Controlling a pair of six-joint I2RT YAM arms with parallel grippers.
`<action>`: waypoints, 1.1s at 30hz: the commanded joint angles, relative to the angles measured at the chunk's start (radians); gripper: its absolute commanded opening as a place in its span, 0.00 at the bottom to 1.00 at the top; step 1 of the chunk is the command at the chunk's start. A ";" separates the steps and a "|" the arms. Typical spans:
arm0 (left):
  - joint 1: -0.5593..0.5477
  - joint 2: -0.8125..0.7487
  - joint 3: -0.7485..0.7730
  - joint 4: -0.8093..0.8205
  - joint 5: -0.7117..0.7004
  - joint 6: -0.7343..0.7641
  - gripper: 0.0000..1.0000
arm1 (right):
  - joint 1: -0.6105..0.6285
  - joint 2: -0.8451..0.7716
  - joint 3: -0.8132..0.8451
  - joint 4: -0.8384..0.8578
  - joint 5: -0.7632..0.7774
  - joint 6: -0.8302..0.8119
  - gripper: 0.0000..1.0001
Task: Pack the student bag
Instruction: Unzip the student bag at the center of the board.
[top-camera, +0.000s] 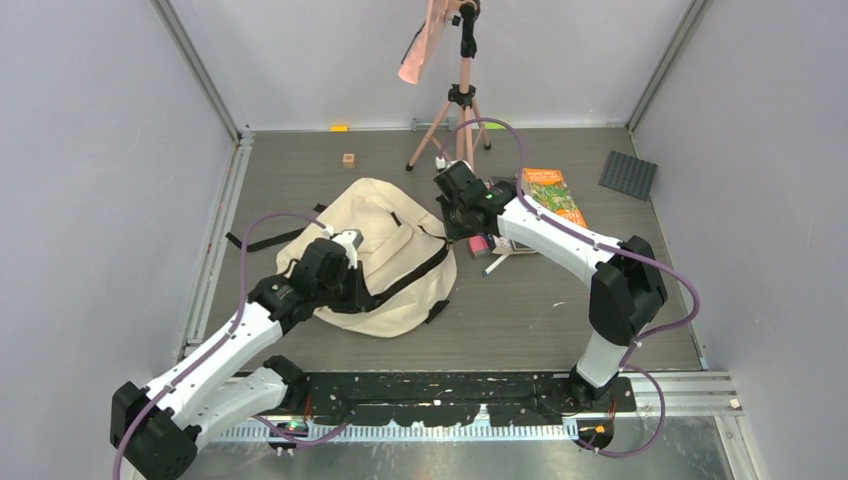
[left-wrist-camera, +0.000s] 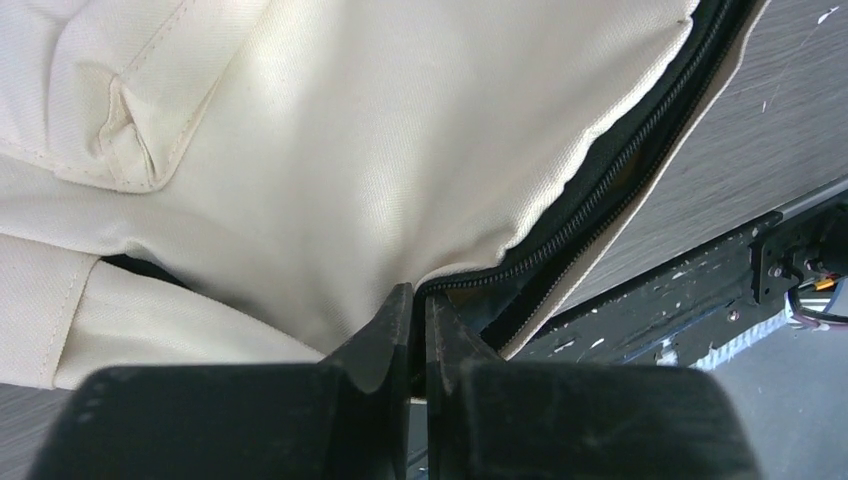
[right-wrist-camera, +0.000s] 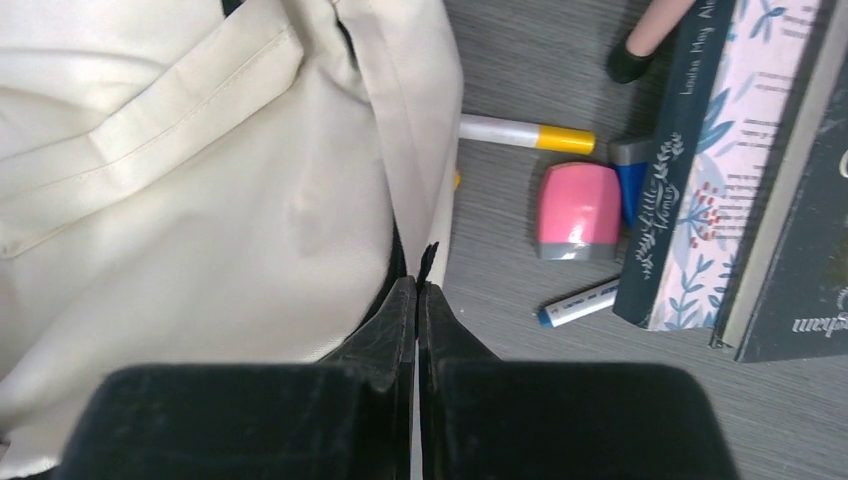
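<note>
Top external view: the student bag (top-camera: 385, 260), a cream canvas backpack with black straps, is seen lying flat on the grey table (top-camera: 560, 310), left of centre, between the two arms. A pink tripod (top-camera: 460, 110) is seen behind it, with a small wooden block (top-camera: 348, 159) to its left and a dark studded plate (top-camera: 628, 174) at the far right. An orange book (top-camera: 553, 193) lies beside the right arm.

Left wrist view: the left gripper (left-wrist-camera: 418, 300) is shown with its jaws pressed together on the cream fabric just beside the black zip, at the bag's near edge.

Right wrist view: the right gripper (right-wrist-camera: 417, 290) is shown closed on the bag's opposite edge, a small black tab protruding just above the tips. Near this edge are laid a yellow-capped marker (right-wrist-camera: 525, 133), a pink block (right-wrist-camera: 578, 210), a blue-tipped pen (right-wrist-camera: 580, 303) and a floral book (right-wrist-camera: 680, 180) with a dark book (right-wrist-camera: 800, 250) beside it.
</note>
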 joint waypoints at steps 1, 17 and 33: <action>0.001 -0.022 0.065 -0.011 0.016 0.028 0.11 | 0.000 -0.030 0.018 0.034 -0.101 -0.031 0.01; -0.001 0.468 0.355 0.378 0.294 0.027 0.73 | 0.008 -0.108 -0.061 0.081 -0.156 0.016 0.01; -0.036 0.614 0.396 0.357 0.309 0.103 0.63 | 0.009 -0.113 -0.067 0.096 -0.152 0.030 0.01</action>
